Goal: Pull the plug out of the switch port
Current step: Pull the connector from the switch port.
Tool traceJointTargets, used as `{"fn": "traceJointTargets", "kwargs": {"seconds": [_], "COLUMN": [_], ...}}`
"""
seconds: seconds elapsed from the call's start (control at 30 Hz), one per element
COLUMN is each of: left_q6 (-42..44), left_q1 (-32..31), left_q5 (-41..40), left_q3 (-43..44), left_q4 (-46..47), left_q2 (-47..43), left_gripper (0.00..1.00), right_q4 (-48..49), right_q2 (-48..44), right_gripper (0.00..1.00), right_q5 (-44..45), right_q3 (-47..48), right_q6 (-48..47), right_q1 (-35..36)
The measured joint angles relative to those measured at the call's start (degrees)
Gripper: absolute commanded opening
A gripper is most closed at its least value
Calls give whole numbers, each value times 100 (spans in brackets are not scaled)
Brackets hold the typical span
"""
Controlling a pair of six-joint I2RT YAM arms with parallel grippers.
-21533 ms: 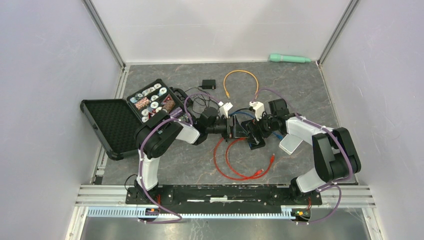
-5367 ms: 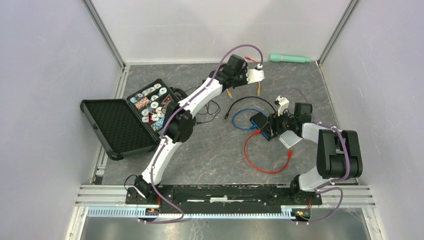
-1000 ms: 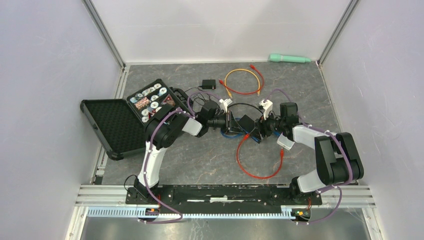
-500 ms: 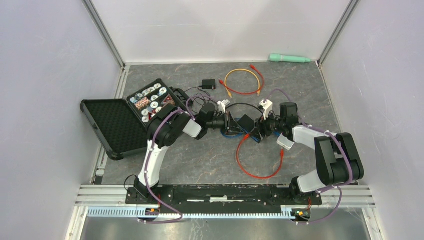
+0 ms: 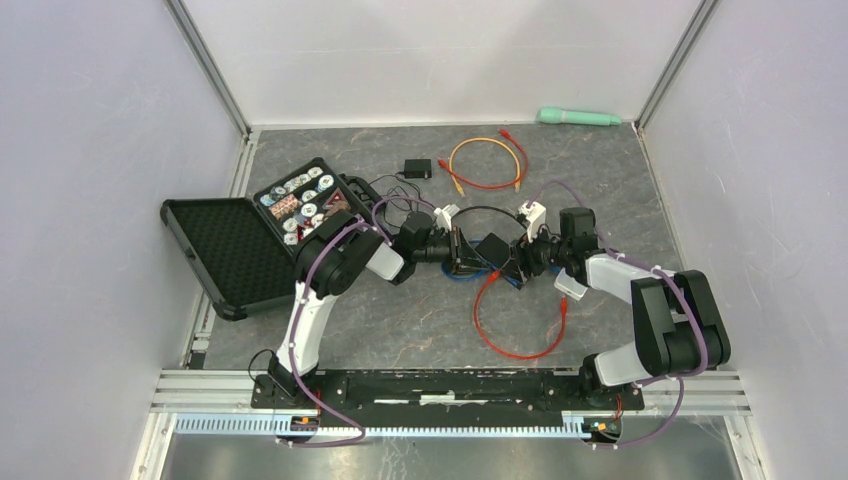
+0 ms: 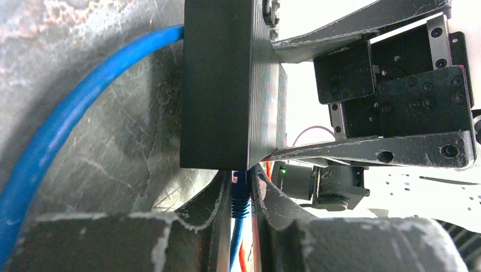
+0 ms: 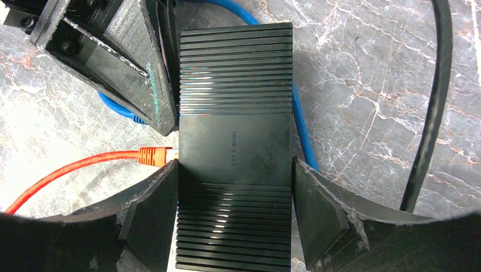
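Right now, w/ left fingers (image 7: 160, 110) pinched narrow on the blue plug (image 6: 239, 198) seated in the switch (image 7: 235, 141) port and right fingers (image 7: 317, 209) clamping the switch's sides, an off-axis tug cd slip off the plug or drag the switch loose.

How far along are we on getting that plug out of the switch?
Done: the right gripper clamps the switch by its sides. In hand: the left gripper has its jaws pinched on the blue plug, which sits in its port. Left: pull it free. The orange plug is also plugged in.
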Motion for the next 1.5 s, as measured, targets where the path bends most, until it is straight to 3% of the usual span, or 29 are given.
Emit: {"fn": "traceJointTargets", "kwargs": {"seconds": [0.53,0.9,1.2,1.33,1.5], "left_q6": [-63,-203,-190,170,1285], "left_q1": [-114,153,87,87,87], "left_q5": [-339,424,566,575,586], "left_q3": [-157,-39,11,107,446], "left_q4": [-98,229,153,-356,-1709], "left_q2": [-201,-188,-107,-138,-407], "left_gripper": [2,2,2,2,5], "right_q4": [-9,131,170,168,120], "right_q2": [-33,-31,-31,-31,-131], "right_gripper": [8,8,8,8,8], "right_q5": [-7,28,44,35,-81], "right_q3": [-76,-68,-68,-68,-59], "right_q6": [79,-24,-17,-17,-17], "right_q1": [-42,-297,-291,-297,-448]}}
